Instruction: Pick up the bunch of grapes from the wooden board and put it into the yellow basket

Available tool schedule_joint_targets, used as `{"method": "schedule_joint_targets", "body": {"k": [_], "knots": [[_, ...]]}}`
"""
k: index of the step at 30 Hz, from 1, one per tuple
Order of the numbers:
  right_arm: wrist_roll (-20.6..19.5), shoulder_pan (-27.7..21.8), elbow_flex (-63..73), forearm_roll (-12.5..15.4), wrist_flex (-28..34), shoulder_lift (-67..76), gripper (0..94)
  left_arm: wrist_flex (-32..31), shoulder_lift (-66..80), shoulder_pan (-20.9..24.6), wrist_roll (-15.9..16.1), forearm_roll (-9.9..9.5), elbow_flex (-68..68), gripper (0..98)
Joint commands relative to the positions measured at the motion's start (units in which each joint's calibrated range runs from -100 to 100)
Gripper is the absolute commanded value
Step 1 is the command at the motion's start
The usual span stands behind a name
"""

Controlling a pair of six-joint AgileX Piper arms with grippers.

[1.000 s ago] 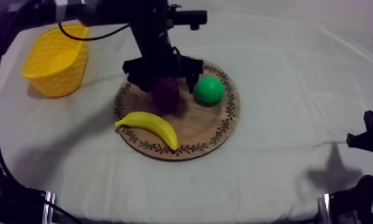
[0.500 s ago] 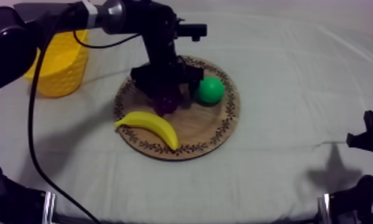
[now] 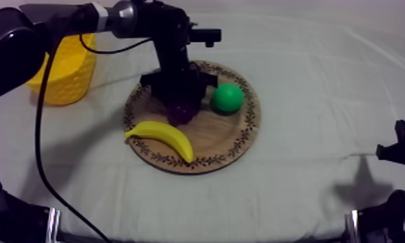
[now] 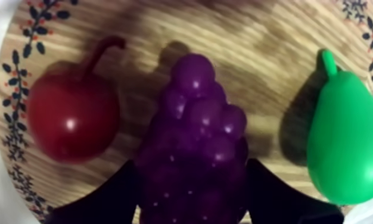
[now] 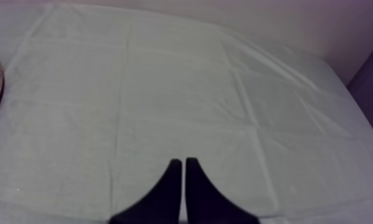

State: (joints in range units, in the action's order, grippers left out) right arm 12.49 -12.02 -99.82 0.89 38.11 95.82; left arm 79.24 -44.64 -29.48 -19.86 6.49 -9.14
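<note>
Left gripper [image 4: 190, 164] pinches the bunch of grapes [image 4: 195, 119] on the wooden board [image 4: 248, 36]. In the top view's upper left, its arm partly hides the yellow basket [image 3: 72, 74]. Right gripper [image 5: 181, 164] has its jaws pressed together.

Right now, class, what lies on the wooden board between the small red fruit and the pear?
The bunch of grapes, with the left hand at its sides, lies between the small red fruit and the pear; the left wrist view shows it.

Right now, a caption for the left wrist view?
Left gripper clasping the bunch of grapes, between small red fruit and pear.
</note>
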Motion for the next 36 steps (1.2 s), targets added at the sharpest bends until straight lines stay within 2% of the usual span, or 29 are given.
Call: {"method": "schedule_joint_targets", "body": {"k": [1, 9, 26, 31, 36], "knots": [[-0.01, 0.0, 0.05, 0.01, 0.04, 0.02, 0.3, -0.37, 0.67, 0.19, 0.33, 0.11, 0.8, 47.3], [-0.01, 0.0, 0.05, 0.01, 0.04, 0.02, 0.3, 0.67, 7.49, 0.44, 1.97, 0.07, 2.57, 46.9], [-0.01, 0.0, 0.05, 0.01, 0.04, 0.02, 0.3, 11.58, 24.82, -1.17, 3.91, -0.5, -4.25, 46.7], [-0.01, 0.0, 0.05, 0.01, 0.04, 0.02, 0.3, 12.47, 26.09, 0.39, 5.33, -0.77, -4.8, 46.7], [-0.01, 0.0, 0.05, 0.01, 0.04, 0.02, 0.3, 12.91, 26.0, 4.21, 7.19, -1.39, -4.64, 46.7]]}}
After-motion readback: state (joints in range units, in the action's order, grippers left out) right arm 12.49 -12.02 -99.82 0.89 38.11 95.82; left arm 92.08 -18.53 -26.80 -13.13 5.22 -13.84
